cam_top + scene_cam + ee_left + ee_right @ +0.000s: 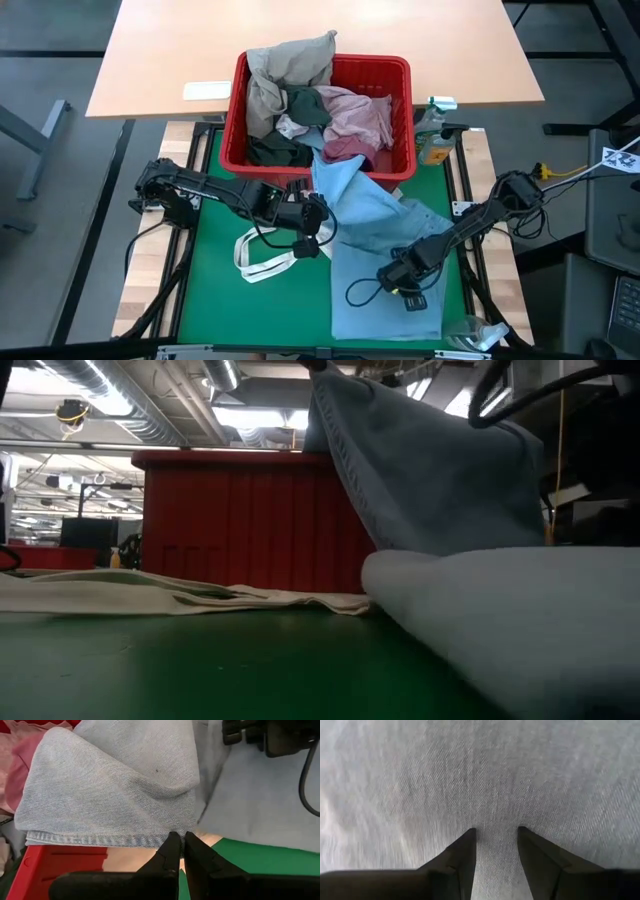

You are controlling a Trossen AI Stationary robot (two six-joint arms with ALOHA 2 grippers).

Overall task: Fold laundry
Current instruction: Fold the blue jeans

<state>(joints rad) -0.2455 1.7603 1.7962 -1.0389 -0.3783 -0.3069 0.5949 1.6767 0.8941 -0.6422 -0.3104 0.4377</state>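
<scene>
A light blue garment (pixel 385 255) lies spread on the green mat (pixel 215 280). Its far part rises over the front rim of the red basket (pixel 395 75), which holds beige, dark green, pink and maroon laundry (pixel 300 100). My left gripper (pixel 181 840) is shut on the blue garment's left edge, above the mat near the basket's front wall (pixel 320 215). My right gripper (pixel 496 832) points steeply down over the garment's near right part (pixel 395 280), fingers open. The low view shows the blue cloth (pixel 430 470) rising from the mat. My left gripper pinches the blue garment's stitched hem (pixel 172 839) between its two fingertips, at a fold of several layers. The cloth is lifted off the mat there and puckers toward the fingers. My right gripper's open fingertips (pixel 470 837) stand on the flat cloth from above, with a strip of cloth (pixel 496 845) between them lying on the mat.
A white tote bag's loop handles (pixel 265 260) lie on the mat at the near left of my left gripper. A spray bottle (pixel 435 130) stands right of the basket. A clear bottle (pixel 470 335) lies at the near right corner. A wooden table (pixel 180 50) stands behind.
</scene>
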